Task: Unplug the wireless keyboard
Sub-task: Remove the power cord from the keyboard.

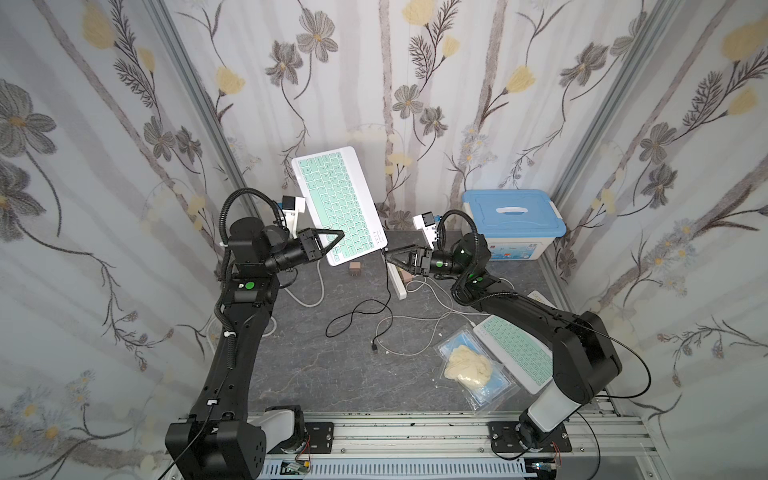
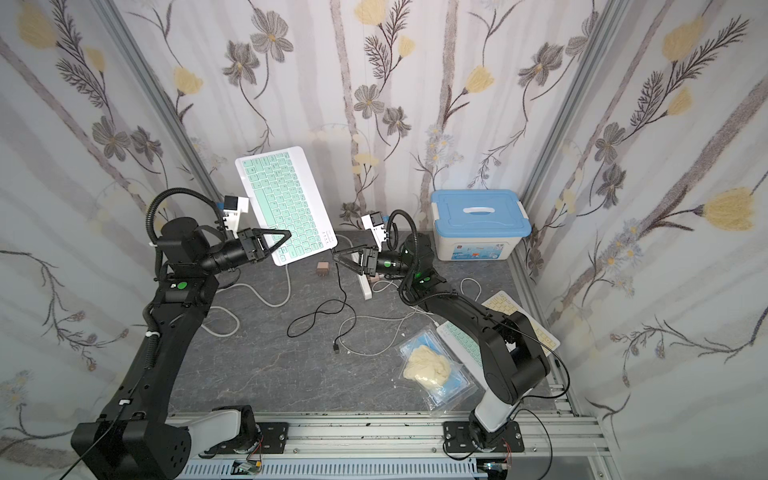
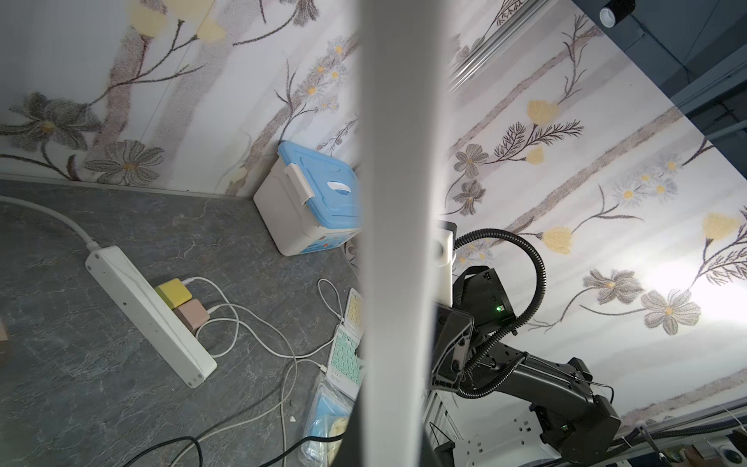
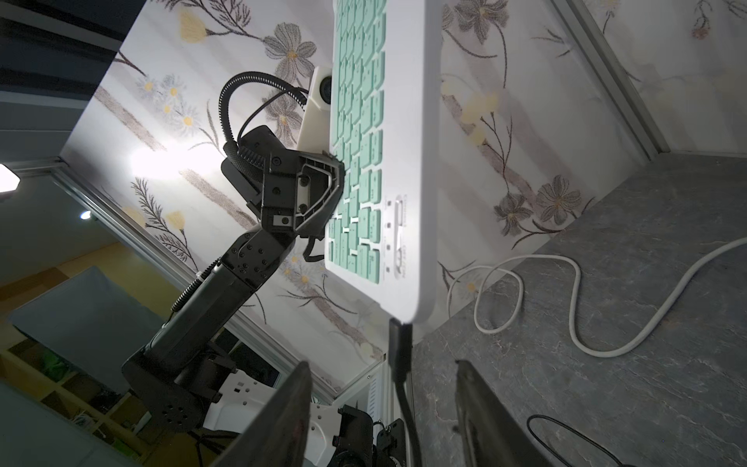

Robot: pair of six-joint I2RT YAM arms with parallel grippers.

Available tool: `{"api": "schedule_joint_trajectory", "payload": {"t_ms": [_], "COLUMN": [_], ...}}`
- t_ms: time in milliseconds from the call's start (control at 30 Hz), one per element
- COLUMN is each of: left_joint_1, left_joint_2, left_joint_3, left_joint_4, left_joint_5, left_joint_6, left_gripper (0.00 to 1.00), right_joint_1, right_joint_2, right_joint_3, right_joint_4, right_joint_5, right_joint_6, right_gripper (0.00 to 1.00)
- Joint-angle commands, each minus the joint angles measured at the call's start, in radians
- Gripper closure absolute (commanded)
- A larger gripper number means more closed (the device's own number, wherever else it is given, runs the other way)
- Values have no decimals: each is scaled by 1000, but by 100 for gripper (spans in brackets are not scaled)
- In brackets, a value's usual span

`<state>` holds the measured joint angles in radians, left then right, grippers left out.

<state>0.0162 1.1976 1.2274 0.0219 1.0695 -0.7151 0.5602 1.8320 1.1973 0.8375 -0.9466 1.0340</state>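
The white wireless keyboard (image 1: 338, 203) (image 2: 286, 203) with mint keys hangs tilted in the air near the back wall. My left gripper (image 1: 338, 237) (image 2: 286, 237) is shut on its lower part. In the left wrist view its white edge (image 3: 396, 202) fills the middle. A black cable plug (image 4: 400, 343) sits in the keyboard's (image 4: 384, 161) lower corner, and its cable (image 1: 388, 291) drops to the table. My right gripper (image 1: 388, 255) (image 2: 336, 257) (image 4: 383, 364) is open, one finger on either side of the plug, with gaps showing on both sides.
A white power strip (image 3: 149, 315) (image 1: 397, 284) with two chargers lies at mid-table. A blue-lidded box (image 1: 513, 220) stands at the back right. A second mint keyboard (image 1: 515, 349), a plastic bag (image 1: 469, 368), a brown cube charger (image 1: 355, 268) and loose white cables (image 1: 415, 320) lie about.
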Motion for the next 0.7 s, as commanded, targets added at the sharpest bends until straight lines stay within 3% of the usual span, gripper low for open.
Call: {"api": "schedule_joint_trajectory", "payload": {"t_ms": [0,433,667], "left_joint_1": [-2,-2,-2], "left_joint_2": [-4,-1,2], "left_joint_3": [2,9,13], "left_joint_4": [82,80,67], "left_joint_5": [5,6,16], "left_joint_6": [-6,-7,2], "left_gripper": [100,100,100], "right_joint_1": [3,18,16], "right_joint_2": [11,51,78], "right_joint_3": [1,48,53], "right_joint_4": [135,91,164], "right_joint_5": [-19,-11,-11], "right_joint_6": [97,93,158], "right_gripper": [54,71,82]}}
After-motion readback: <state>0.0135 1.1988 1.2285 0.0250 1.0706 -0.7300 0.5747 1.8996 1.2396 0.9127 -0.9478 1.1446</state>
